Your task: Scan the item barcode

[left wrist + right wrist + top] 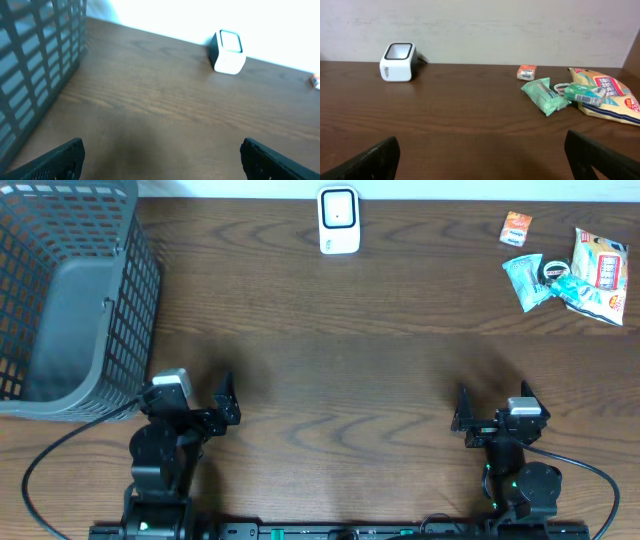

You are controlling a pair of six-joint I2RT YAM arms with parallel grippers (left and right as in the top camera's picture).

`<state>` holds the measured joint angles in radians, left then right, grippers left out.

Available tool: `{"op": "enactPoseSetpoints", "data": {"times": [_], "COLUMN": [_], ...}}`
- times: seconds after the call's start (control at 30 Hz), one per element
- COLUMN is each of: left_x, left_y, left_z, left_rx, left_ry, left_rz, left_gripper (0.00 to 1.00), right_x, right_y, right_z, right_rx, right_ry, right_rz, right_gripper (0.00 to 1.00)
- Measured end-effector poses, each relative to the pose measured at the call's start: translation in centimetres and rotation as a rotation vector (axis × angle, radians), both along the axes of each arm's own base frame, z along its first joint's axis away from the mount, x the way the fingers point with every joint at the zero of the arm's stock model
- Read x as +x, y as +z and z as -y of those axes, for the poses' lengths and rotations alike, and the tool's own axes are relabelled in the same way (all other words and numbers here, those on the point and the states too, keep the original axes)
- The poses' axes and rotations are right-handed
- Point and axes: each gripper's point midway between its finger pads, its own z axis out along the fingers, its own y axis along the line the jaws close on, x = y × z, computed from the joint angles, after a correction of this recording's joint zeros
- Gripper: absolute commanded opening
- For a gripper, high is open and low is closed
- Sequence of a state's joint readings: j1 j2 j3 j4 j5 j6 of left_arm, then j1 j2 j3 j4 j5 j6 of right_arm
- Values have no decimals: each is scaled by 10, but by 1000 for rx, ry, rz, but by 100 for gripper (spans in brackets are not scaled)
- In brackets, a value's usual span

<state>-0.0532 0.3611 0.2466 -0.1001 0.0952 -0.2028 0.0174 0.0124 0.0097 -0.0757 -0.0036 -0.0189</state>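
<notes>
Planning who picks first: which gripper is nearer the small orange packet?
Right. The right gripper sits at the near edge, almost straight in front of the small orange packet; the left gripper is far across the table, beside the grey plastic basket.

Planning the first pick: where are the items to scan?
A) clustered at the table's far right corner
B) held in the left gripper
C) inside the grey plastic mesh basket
A: the green, orange and yellow packets lie clustered at the dark wooden table's far right corner.
</notes>
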Motion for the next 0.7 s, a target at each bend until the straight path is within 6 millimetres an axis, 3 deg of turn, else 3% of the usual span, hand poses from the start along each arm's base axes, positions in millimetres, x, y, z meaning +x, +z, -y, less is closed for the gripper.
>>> {"op": "enactPoseSetpoints", "data": {"times": [0.27,0.7], "left_x": [-7,-13], "left_y": [11,2], "left_z": [-3,-14], "left_rx": [44,48], "left_ry": [5,51], "left_rz": [90,183], "left_gripper": [97,98], "right_x": [0,0], "right_y": [0,0], "right_z": [0,0], "right_rx": [0,0], "right_ry": [0,0], "right_rz": [1,0], "right_gripper": [99,99]}}
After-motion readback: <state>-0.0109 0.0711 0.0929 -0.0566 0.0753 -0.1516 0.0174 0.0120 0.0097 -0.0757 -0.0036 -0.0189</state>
